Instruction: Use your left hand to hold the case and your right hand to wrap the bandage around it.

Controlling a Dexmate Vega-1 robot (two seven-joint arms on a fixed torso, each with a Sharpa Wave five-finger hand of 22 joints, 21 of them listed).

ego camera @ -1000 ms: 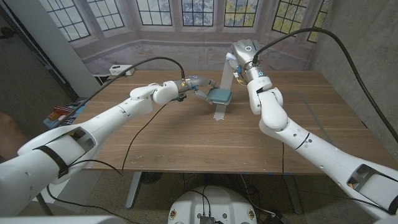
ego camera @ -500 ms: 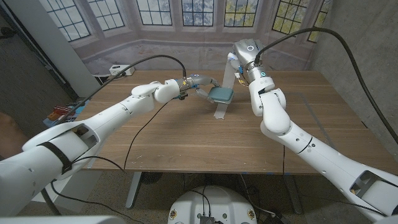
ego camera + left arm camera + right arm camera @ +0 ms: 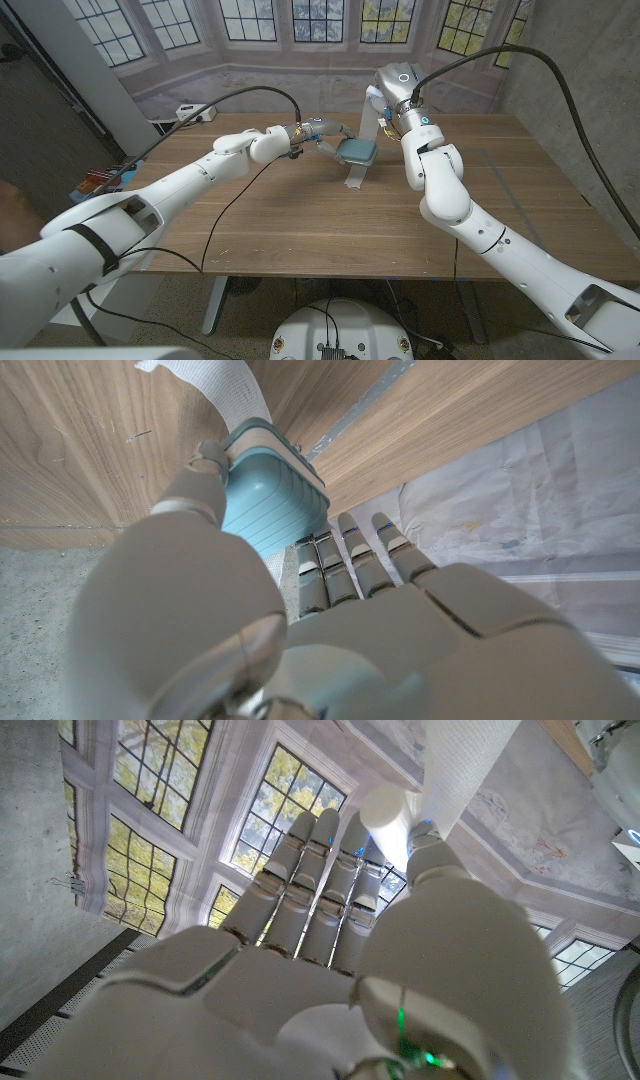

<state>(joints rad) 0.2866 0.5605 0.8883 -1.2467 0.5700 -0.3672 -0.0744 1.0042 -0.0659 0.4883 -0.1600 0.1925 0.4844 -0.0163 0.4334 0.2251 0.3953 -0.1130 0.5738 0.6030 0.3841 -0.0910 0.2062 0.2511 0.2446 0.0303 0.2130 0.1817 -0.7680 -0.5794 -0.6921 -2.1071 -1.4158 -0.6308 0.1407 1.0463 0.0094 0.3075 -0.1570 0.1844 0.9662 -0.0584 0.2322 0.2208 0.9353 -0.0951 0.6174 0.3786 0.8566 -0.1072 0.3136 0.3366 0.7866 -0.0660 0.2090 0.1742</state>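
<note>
A small teal case hangs above the far middle of the table, gripped by my left hand from its left side. In the left wrist view the ribbed case sits between my thumb and fingers. A white bandage strip runs from the case up to my right hand, which is raised above and just right of it. Another length of bandage hangs from the case down to the tabletop. In the right wrist view my right hand holds the white bandage roll with the strip leading away.
The wooden table stretches wide in front of the case. A small white device lies at the table's far left corner. Books sit beyond the left edge. Black cables trail along both arms.
My left hand has held the case nearly in place. The right hand with the roll has stayed nearly still above it.
</note>
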